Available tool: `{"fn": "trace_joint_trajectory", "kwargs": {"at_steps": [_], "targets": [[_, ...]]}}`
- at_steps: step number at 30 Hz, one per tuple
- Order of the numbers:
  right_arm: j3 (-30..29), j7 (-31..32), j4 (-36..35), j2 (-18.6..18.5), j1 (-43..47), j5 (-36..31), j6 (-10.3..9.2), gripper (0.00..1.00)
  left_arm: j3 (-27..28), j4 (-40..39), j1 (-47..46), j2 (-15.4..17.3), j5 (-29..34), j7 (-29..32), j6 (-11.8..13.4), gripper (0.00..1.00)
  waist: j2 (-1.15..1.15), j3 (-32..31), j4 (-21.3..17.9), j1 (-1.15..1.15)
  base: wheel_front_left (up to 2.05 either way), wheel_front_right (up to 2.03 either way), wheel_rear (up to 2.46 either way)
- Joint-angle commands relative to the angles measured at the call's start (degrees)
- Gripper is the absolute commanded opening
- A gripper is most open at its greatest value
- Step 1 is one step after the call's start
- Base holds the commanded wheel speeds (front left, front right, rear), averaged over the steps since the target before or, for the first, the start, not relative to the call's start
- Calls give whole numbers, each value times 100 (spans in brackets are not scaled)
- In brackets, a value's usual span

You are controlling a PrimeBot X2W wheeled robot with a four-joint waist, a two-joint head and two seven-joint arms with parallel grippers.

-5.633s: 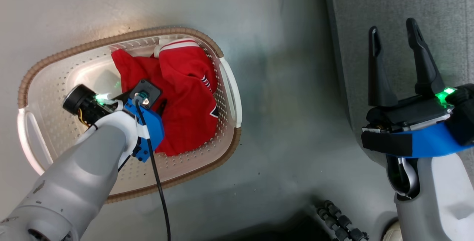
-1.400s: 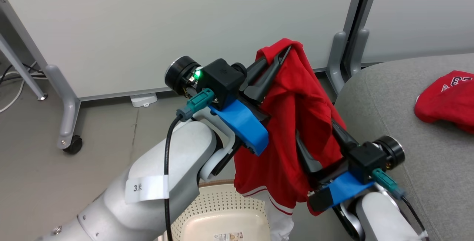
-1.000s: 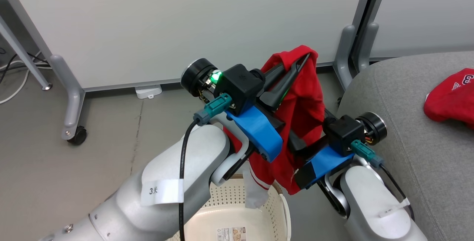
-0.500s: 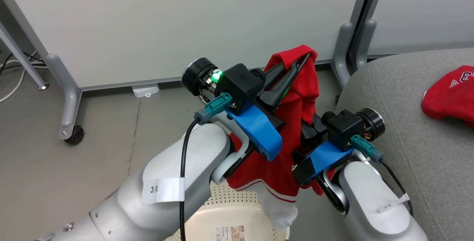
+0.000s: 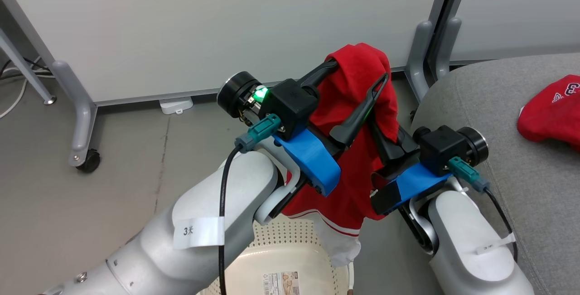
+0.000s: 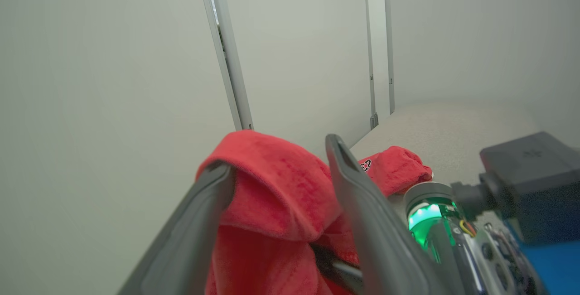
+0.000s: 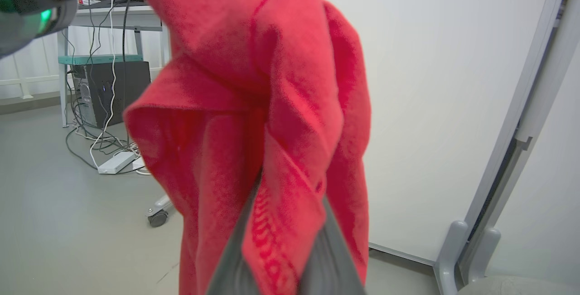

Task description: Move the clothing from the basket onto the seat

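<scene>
Your left pincer has just sprung open, the clothing draped over its spread fingers; your right pincer clamps a fold lower down.

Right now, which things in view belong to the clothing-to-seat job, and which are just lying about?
Job: lifted red garment, basket, grey seat, second red garment lying on it.
Lying about: white partition panels, castor, computer tower, cables, power strip.

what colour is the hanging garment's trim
Garment trim is white with a red stripe; head view.
</scene>
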Motion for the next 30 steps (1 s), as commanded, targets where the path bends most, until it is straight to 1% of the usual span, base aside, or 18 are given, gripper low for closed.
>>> {"fn": "trace_joint_trajectory", "kwargs": {"at_steps": [1, 6, 11, 30], "targets": [[-66, -7, -29, 10, -26, -27, 1, 0, -7, 10, 26, 28, -4, -35, 33, 100, 0, 24, -6, 0, 0, 0, 0], [-290, -7, -94, 10, -55, -56, 1, 0, -35, 1, 53, 43, -6, -31, 53, 100, 0, 117, -54, 0, 0, 0, 0], [-514, -7, -186, 10, -94, -59, 1, 0, -96, -24, 84, 65, 1, 8, 37, 100, 0, 261, -189, 0, 0, 0, 0], [-1385, -8, -679, 6, -120, -100, 1, 0, -427, -152, 175, 203, 164, 143, 44, 100, 0, 1002, -1115, 0, 0, 0, 0]]}}
